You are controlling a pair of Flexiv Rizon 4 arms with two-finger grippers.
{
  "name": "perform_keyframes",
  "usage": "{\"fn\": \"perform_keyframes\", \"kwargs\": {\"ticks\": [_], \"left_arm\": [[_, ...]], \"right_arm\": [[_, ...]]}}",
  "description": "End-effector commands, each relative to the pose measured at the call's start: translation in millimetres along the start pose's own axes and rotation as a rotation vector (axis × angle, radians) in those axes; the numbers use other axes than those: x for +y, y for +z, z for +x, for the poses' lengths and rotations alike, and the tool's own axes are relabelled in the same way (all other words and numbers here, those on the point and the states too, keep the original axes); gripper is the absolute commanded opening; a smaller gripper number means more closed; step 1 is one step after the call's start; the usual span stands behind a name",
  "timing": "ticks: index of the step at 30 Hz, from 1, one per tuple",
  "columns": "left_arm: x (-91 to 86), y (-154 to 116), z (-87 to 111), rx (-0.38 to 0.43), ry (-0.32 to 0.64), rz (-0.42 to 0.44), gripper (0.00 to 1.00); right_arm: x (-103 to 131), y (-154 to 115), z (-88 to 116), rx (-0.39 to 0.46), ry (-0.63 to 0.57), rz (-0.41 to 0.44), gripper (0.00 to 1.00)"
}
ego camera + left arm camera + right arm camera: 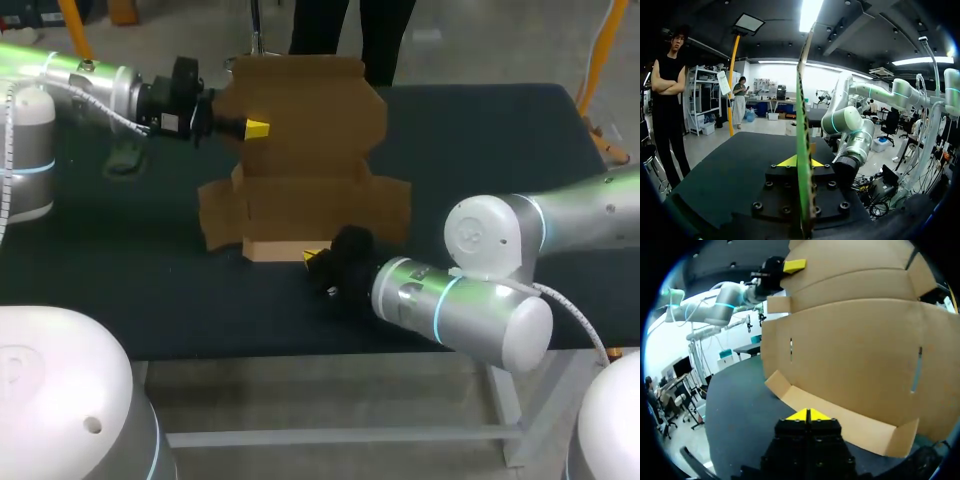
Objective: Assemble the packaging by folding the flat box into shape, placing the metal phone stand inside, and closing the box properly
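The box (300,170) is plain brown cardboard. The table (480,140) is black. The left gripper (257,128) and right gripper (316,257) are black with yellow tips. The left arm (90,85) and right arm (560,215) are silver-white with cyan rings.

The box (300,150) is a brown cardboard sheet, not yet folded into shape; it stands nearly upright on the dark table near the middle; creases run across it from side to side; two narrow slits are cut in its main panel; short side tabs jut out at three and nine o'clock; along its six o'clock edge a low, paler flap (280,250) is bent forward at the table; at ten o'clock its edge sits pinched between the yellow tips of the left gripper (255,128).
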State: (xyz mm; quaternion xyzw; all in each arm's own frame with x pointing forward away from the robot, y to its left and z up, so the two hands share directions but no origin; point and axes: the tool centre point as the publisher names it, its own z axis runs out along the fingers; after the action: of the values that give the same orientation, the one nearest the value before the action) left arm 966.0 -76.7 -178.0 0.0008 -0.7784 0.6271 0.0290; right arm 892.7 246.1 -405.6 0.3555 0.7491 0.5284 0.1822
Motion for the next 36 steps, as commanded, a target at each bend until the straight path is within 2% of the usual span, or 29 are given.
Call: {"fn": "perform_keyframes", "kwargs": {"ticks": [1,36], "left_arm": [[0.5,-0.9,-0.2,0.003,0.000,-0.002,0.00],[0.5,-0.9,-0.2,0.003,0.000,-0.002,0.00]], "right_arm": [[-4.9,13.1,1.1,-0.034,-0.005,0.001,0.00],[-17.5,34.1,-15.0,-0.077,0.002,-0.014,0.00]]}}
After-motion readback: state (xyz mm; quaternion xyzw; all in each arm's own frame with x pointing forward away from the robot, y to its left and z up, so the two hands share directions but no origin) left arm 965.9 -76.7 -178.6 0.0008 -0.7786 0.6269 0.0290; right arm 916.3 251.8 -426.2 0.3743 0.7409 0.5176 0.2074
